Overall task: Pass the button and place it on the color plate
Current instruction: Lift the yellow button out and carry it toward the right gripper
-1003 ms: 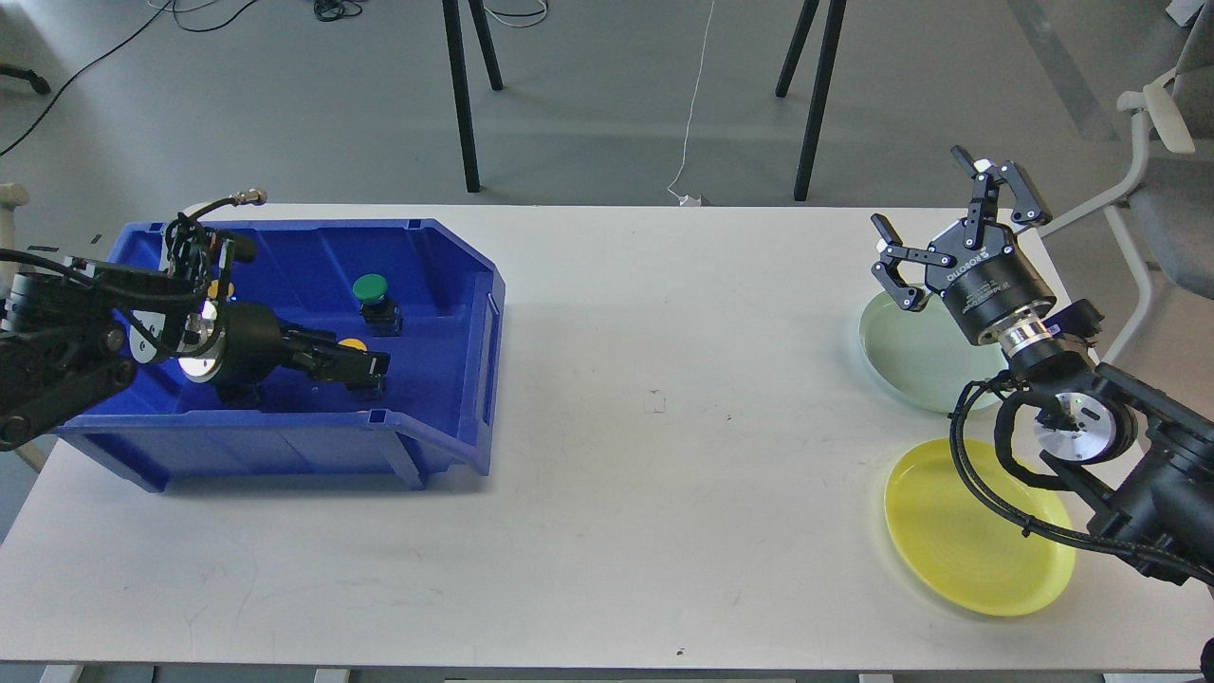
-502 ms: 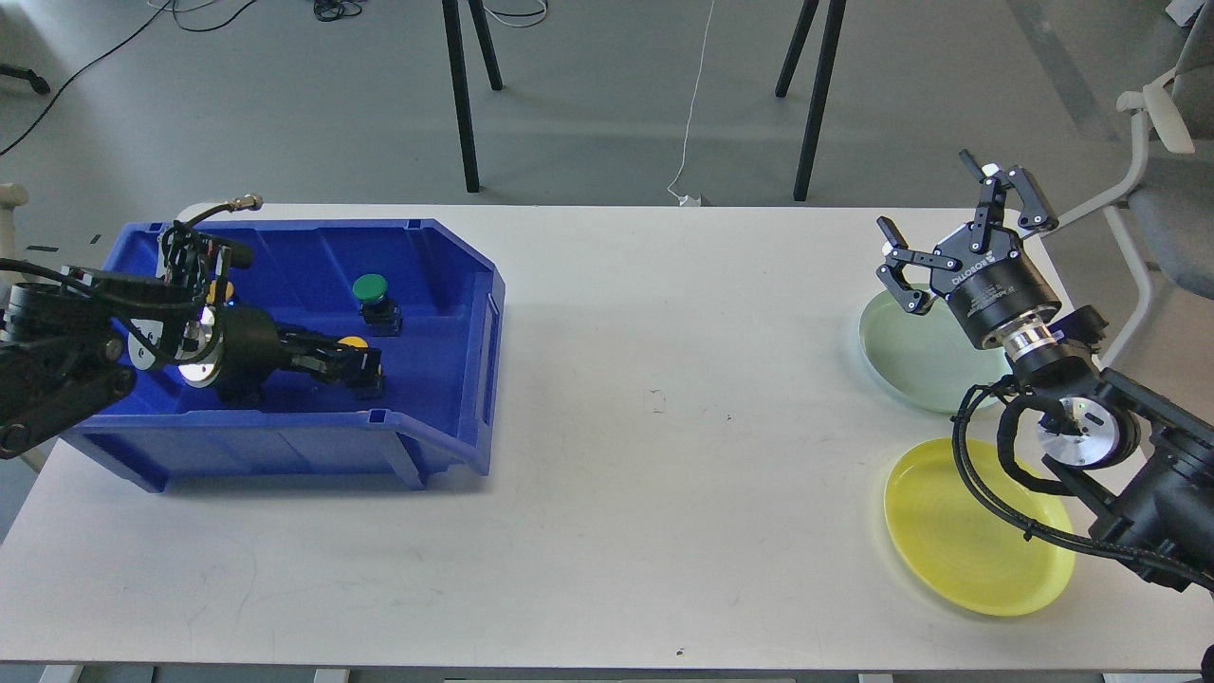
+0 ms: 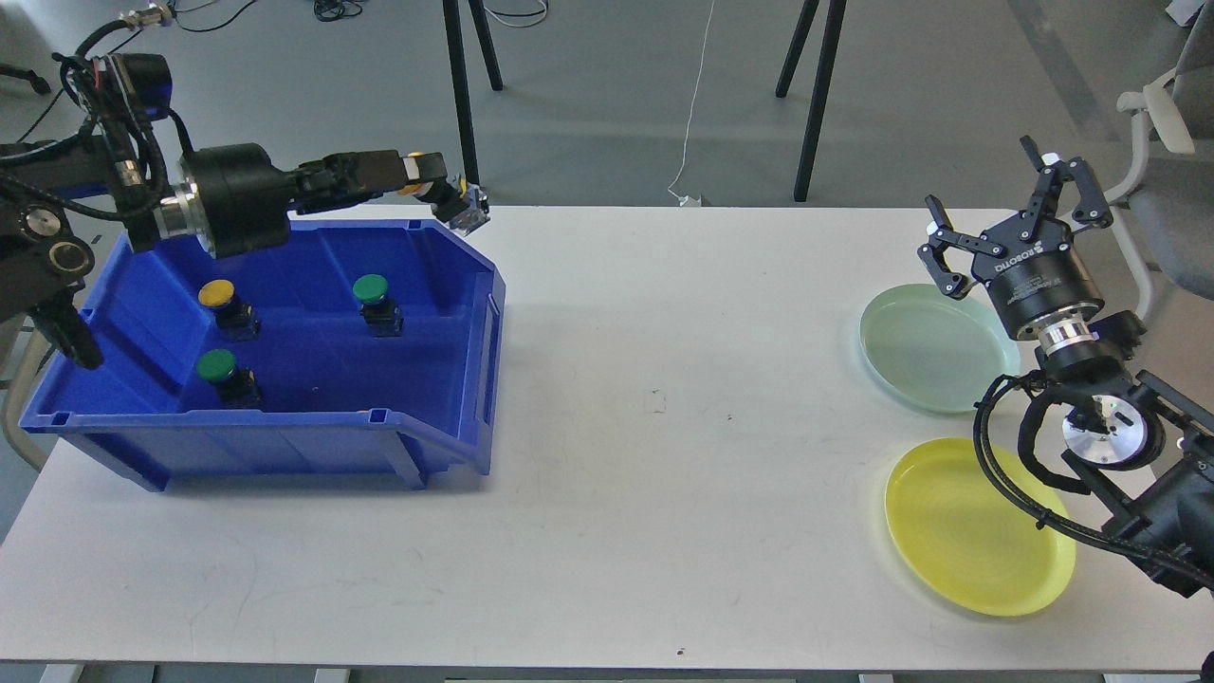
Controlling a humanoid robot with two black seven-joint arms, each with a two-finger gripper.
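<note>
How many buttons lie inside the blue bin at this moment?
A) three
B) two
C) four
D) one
A: the blue bin holds a yellow button and two green buttons, while a fourth button is held by the left gripper above the bin's far rim.

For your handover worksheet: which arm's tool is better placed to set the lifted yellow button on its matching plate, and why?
The right. Its open right tool hangs at the yellow plate's end of the table, while the left tool holds the yellow button above the blue bin, far across the table.
</note>
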